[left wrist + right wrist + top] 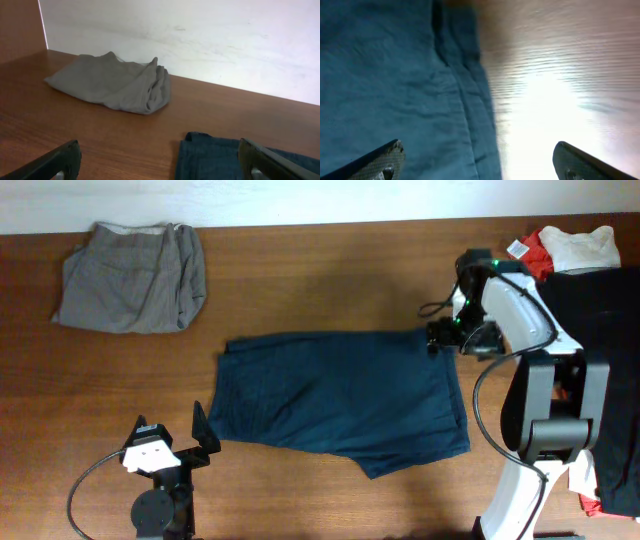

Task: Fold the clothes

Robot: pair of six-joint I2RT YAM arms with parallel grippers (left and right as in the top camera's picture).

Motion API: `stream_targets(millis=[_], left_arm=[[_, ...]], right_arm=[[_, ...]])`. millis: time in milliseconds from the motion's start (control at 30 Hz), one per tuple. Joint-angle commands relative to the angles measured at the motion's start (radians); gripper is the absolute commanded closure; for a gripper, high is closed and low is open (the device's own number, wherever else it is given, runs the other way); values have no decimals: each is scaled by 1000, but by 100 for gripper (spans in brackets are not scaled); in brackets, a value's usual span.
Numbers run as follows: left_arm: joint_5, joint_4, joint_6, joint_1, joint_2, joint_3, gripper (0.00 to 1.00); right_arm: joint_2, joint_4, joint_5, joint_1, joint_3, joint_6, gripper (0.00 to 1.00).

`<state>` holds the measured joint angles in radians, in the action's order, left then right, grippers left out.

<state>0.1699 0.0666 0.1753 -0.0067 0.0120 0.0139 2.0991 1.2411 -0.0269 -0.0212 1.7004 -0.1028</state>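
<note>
The dark navy-blue shorts (pixel 340 400) lie spread flat in the middle of the table, waistband toward the right. My right gripper (pixel 437 338) is open at the shorts' upper right corner; its wrist view shows the shorts' edge (pixel 410 90) between the open fingers (pixel 477 162). My left gripper (pixel 205 435) is open near the shorts' lower left corner, apart from the cloth. Its wrist view shows the shorts' upper left corner (pixel 210 155) beyond its fingers (pixel 160 160). Grey-khaki trousers (pixel 130 277) lie folded at the back left, also in the left wrist view (pixel 115 82).
A pile of black (pixel 605 350), red (pixel 540 250) and white (pixel 580 248) pieces lies at the right edge behind the right arm. A white wall (pixel 200 40) borders the table's far side.
</note>
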Motion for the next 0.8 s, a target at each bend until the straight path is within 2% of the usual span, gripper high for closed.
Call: stream_targets(millis=[0,100,200,300,433,500,767], left_arm=[[11,-1,-13,-5,-6,-5,1],[11,-1,-13,-5,-6,-5,1],[11,-1,-13,-5,-6,-5,1],[11,-1,-13,-6,-6,-5,1],[11,-1,-13,-6,-6,-5,1],[11,-1,-13,-5,-6,-5,1],[11,-1,-13,-6,-6,-5,1]], right_arm=[[-35,124,-73,-22,196,-74,2],[-65,231,-76,-61,327,-97,2],[-143,298,-74,-151,378,-116,2],[-209,355,-70,-254,378,-116,1],[-285,428,80,-415,378,-116,2],[-307,458,80,-463,378,-114,2],[-410,458,122,-518,316,-89,2]])
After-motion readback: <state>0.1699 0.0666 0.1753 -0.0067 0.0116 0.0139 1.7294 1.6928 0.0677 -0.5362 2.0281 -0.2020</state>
